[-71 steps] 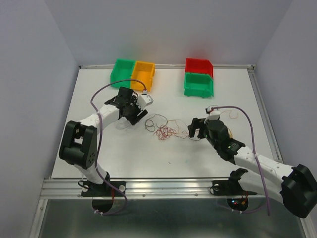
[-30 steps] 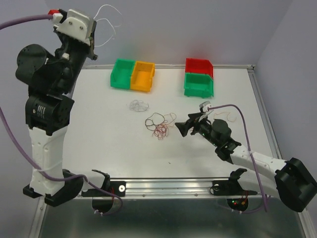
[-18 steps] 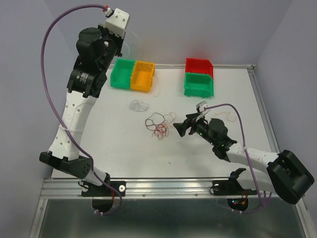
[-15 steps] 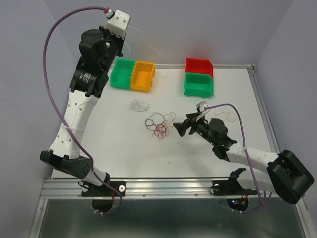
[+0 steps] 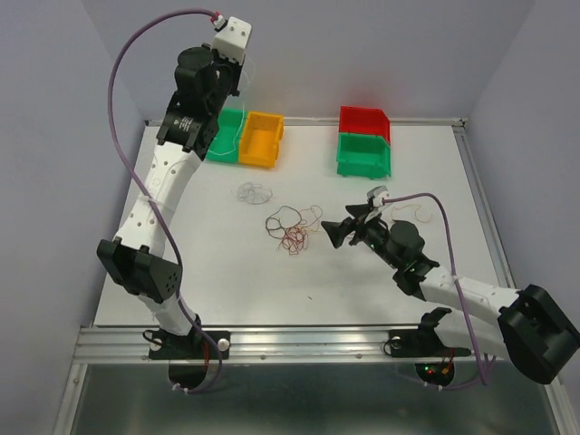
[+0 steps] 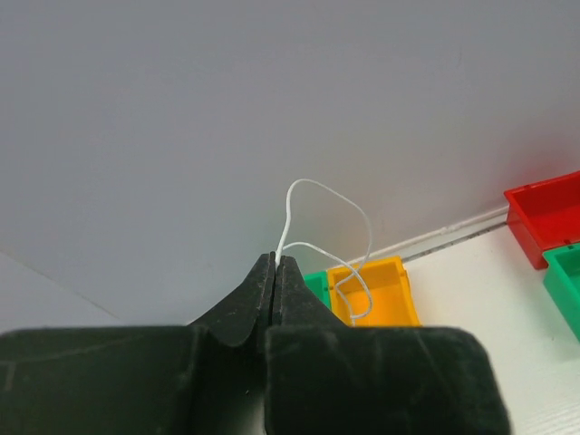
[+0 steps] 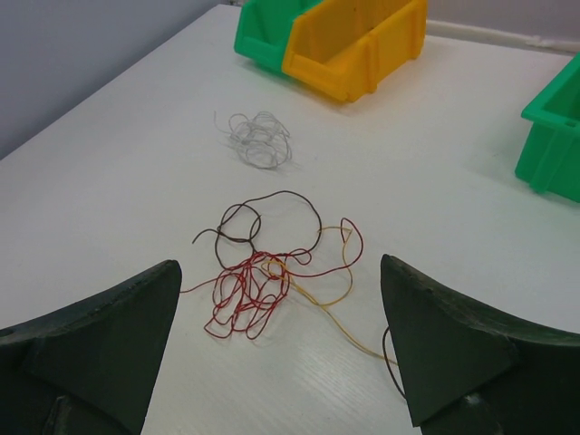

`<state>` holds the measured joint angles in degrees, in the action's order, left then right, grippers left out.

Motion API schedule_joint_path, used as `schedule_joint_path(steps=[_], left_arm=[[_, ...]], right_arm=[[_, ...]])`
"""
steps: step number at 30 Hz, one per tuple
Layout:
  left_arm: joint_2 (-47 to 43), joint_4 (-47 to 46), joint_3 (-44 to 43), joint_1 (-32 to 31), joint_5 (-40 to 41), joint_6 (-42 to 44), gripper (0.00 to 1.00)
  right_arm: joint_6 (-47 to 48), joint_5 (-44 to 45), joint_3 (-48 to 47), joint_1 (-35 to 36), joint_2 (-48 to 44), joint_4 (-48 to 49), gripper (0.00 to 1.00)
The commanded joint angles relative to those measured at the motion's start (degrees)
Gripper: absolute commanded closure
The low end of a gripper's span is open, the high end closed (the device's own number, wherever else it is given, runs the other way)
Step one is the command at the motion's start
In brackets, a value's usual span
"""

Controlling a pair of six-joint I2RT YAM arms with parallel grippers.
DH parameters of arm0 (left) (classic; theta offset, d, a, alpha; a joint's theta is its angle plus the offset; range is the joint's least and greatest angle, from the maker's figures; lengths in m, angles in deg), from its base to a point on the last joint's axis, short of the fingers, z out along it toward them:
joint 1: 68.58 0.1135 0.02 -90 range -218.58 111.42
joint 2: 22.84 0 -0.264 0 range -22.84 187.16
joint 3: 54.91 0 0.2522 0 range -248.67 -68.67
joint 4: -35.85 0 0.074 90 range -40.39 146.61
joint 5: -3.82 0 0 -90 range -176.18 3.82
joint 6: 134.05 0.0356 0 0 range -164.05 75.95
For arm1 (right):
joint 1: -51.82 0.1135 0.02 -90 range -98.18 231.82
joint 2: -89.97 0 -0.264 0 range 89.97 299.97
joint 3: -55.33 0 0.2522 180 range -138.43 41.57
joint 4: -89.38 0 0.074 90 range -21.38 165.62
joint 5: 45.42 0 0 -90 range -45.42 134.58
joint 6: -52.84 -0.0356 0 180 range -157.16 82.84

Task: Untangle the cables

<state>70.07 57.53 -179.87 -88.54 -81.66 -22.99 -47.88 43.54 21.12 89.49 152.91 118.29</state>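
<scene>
White wire (image 6: 304, 180), very thin, is pinched between the two black tips of my left gripper (image 6: 275, 263). The jaws are pressed fully together, with no gap between them. From the tips the wire rises, makes a round loop and comes down again; in the left wrist view the lower end curls in front of the yellow bin (image 6: 385, 290). This arm is stretched high above the back left part of the table (image 5: 208, 272), and behind the top of the wire I see only the grey wall (image 6: 272, 91).

My right gripper (image 7: 279, 265) holds nothing. Its jaws stand far apart, and the fingers hover well above the table. Between them, a little further out, lies the tangle (image 5: 294, 231) of the other cables, flat on the white surface near the middle of the table. The red strand (image 7: 245, 299) is the densest part, bunched in many small loops. The dark brown strand (image 7: 281, 195) makes one big loop and one small loop on the far side and touches the red. The yellow strand (image 7: 335, 304) crosses the red and runs toward my right finger.

Apart from this tangle, nearer to the bins, lies a small whitish bundle (image 7: 258, 140) by itself. Behind it a green bin (image 7: 263, 27) stands against the yellow one. To the right, another green bin (image 5: 362, 156) sits with a red bin (image 5: 364, 120) behind it.
</scene>
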Motion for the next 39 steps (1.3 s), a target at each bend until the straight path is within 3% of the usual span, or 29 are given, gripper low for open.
schedule_joint_path(steps=[1, 18, 39], left_arm=[[2.6, -4.1, -2.8, 1.4, 0.5, -1.5, 1.00], [13.3, -9.9, -4.0, 3.1, 2.8, -1.6, 1.00], [21.7, -9.4, -3.2, 4.1, 2.8, -2.8, 1.00]], right_arm=[[1.3, 2.9, 1.4, 0.1, -0.7, 3.8, 0.04], [1.6, 4.6, 2.7, 0.1, -2.6, 3.8, 0.04], [1.5, 5.0, 3.0, 0.0, -3.3, 3.8, 0.04]])
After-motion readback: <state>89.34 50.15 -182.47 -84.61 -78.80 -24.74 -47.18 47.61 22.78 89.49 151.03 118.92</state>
